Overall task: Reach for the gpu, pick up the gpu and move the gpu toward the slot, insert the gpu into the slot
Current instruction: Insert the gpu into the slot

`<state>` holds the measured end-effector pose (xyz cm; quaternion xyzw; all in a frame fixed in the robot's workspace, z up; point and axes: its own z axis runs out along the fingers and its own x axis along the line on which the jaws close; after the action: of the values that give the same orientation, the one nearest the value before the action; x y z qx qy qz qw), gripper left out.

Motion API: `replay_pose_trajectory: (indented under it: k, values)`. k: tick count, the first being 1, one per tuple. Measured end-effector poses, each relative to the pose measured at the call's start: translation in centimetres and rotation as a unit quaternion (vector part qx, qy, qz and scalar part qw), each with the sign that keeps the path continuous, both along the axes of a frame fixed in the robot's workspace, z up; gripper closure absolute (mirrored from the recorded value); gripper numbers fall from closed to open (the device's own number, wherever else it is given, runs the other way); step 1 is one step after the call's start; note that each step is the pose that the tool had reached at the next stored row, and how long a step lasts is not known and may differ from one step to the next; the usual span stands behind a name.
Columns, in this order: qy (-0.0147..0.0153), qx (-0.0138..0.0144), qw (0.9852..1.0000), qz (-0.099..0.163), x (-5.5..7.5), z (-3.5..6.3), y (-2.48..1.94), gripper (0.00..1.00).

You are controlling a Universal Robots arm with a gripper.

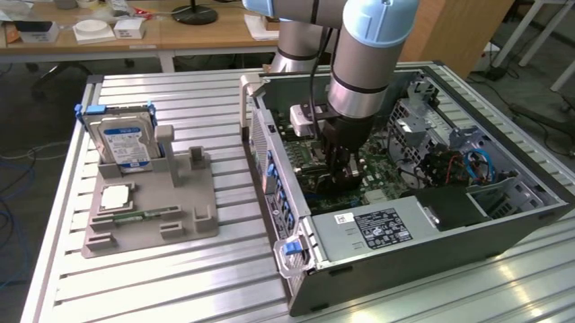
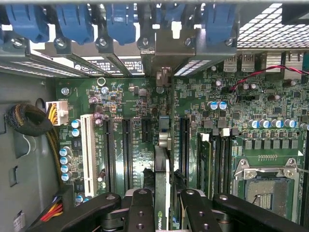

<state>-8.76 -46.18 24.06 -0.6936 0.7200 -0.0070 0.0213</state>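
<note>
My arm is a fat silver-grey tube with pale blue caps at its joints and a thin dark band around the lower segment. A white block is fixed beside the wrist, and a black cable runs down along the tube. Below it my end effector is black: jointed links and two flat fingers, each dotted with round screw holes.

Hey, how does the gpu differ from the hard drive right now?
The gpu is inside the computer case over the motherboard; the hard drive stands outside in a grey holder. The gripper clamps the gpu; nothing touches the hard drive. The gpu is a thin dark card, the hard drive a silver, blue-labelled block. Both stand on edge.
</note>
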Motion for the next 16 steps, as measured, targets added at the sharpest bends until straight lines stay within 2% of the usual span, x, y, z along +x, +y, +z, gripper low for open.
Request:
replay_pose_trajectory:
  k: [16]
  values:
    - [0.0000, 0.0000, 1.0000, 0.000, 0.00, 0.00, 0.00, 0.75]
